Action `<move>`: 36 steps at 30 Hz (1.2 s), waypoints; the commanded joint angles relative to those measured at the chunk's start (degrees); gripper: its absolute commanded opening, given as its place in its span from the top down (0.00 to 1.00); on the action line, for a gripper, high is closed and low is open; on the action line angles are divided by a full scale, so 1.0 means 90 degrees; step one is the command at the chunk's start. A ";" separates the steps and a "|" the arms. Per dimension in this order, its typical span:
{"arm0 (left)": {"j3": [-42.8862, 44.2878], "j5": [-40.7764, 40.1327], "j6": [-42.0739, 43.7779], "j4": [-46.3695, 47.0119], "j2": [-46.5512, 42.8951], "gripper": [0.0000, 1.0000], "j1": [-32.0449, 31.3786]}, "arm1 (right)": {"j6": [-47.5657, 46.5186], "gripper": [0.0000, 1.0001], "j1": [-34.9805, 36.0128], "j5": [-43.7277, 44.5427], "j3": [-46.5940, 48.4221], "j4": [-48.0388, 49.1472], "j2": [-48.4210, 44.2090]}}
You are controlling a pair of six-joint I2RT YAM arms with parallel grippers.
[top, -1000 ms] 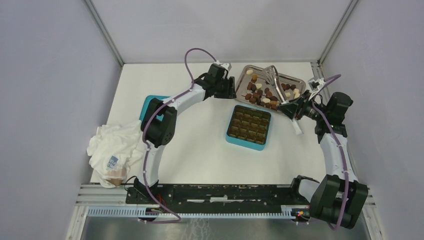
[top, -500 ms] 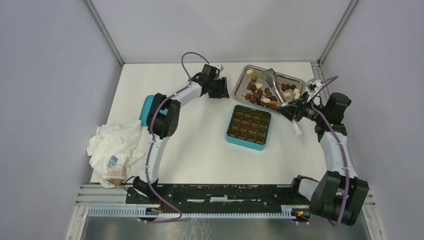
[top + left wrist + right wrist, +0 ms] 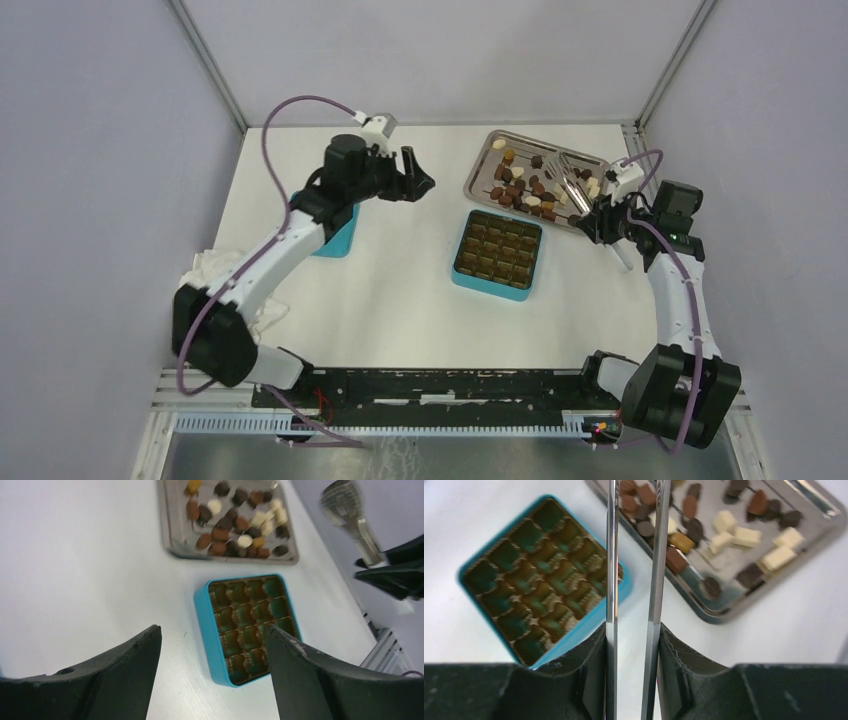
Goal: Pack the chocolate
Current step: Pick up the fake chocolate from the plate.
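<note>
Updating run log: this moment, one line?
left pincer open | right pincer holds long metal tweezers | brown, cream chocolates in steel tray | square teal box unfilled

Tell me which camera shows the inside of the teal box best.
The right wrist view: the teal box sits close, its gridded cells large and clear, though the tweezers cross its right corner. The left wrist view shows most of the box, but blurrier. The top view shows it whole but small.

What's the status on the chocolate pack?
Left gripper open, empty. Right gripper shut on metal tweezers, tips over tray. Chocolates in tray, teal box looks empty. Nothing between tray and box.
</note>
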 commanded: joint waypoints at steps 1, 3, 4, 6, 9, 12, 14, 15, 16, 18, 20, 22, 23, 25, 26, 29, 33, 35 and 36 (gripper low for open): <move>-0.0306 -0.0244 0.0695 -0.0669 -0.1498 0.09 0.0150 | -0.1158 0.60 -0.0012 0.1630 0.0897 -0.0834 0.0098; -0.0600 -0.0285 0.1068 -0.1151 -0.2037 0.02 0.0298 | -0.1546 0.60 0.0017 0.2345 0.1218 -0.1173 0.0279; -0.0781 -0.0379 0.1233 -0.1427 -0.2313 0.02 0.0322 | -0.1738 0.60 0.0031 0.2588 0.1346 -0.1303 0.0394; -0.1040 -0.0583 0.1469 -0.1610 -0.2635 0.02 0.0334 | -0.1934 0.60 0.0060 0.2917 0.1496 -0.1462 0.0589; -0.1883 -0.0980 0.1714 -0.1554 -0.3173 0.02 0.0331 | -0.2158 0.60 0.0205 0.3508 0.1773 -0.1731 0.1007; -0.2388 -0.1330 0.1895 -0.1449 -0.3438 0.02 0.0334 | -0.2325 0.60 0.0389 0.4008 0.1971 -0.1932 0.1457; -0.2441 -0.1548 0.2026 -0.1516 -0.3480 0.02 0.0329 | -0.2394 0.60 0.0454 0.4188 0.2064 -0.2032 0.1702; -0.2436 -0.1621 0.2073 -0.1550 -0.3482 0.02 0.0336 | -0.2402 0.60 0.0469 0.4234 0.2093 -0.2039 0.1813; -0.2427 -0.1754 0.2098 -0.1559 -0.3482 0.02 0.0330 | -0.2410 0.60 0.0474 0.4237 0.2113 -0.2058 0.1895; -0.2419 -0.1765 0.2097 -0.1571 -0.3456 0.03 0.0341 | -0.2403 0.60 0.0481 0.4223 0.2155 -0.2074 0.2060; -0.2441 -0.1697 0.2091 -0.1598 -0.3440 0.03 0.0340 | -0.2403 0.60 0.0491 0.4231 0.2177 -0.2052 0.2193; -0.2458 -0.1705 0.2081 -0.1624 -0.3441 0.03 0.0338 | -0.2383 0.60 0.0486 0.4205 0.2230 -0.2078 0.2330; -0.2462 -0.1727 0.2077 -0.1624 -0.3439 0.03 0.0343 | -0.2373 0.60 0.0490 0.4138 0.2264 -0.2110 0.2397; -0.2463 -0.1740 0.2076 -0.1624 -0.3430 0.04 0.0341 | -0.2366 0.59 0.0483 0.4021 0.2303 -0.2131 0.2507; -0.2462 -0.1740 0.2076 -0.1622 -0.3429 0.04 0.0340 | -0.2373 0.59 0.0487 0.3979 0.2305 -0.2124 0.2545; -0.2463 -0.1764 0.2086 -0.1625 -0.3384 0.04 0.0342 | -0.2383 0.59 0.0489 0.3974 0.2324 -0.2025 0.2730; -0.2463 -0.1799 0.2095 -0.1625 -0.3388 0.04 0.0333 | -0.2383 0.59 0.0486 0.3942 0.2525 -0.2044 0.3038; -0.2471 -0.1807 0.2097 -0.1625 -0.3389 0.04 0.0336 | -0.2383 0.59 0.0489 0.3963 0.2600 -0.2046 0.3139; -0.2473 -0.1817 0.2096 -0.1625 -0.3384 0.04 0.0341 | -0.2375 0.58 0.0491 0.3970 0.2621 -0.2027 0.3176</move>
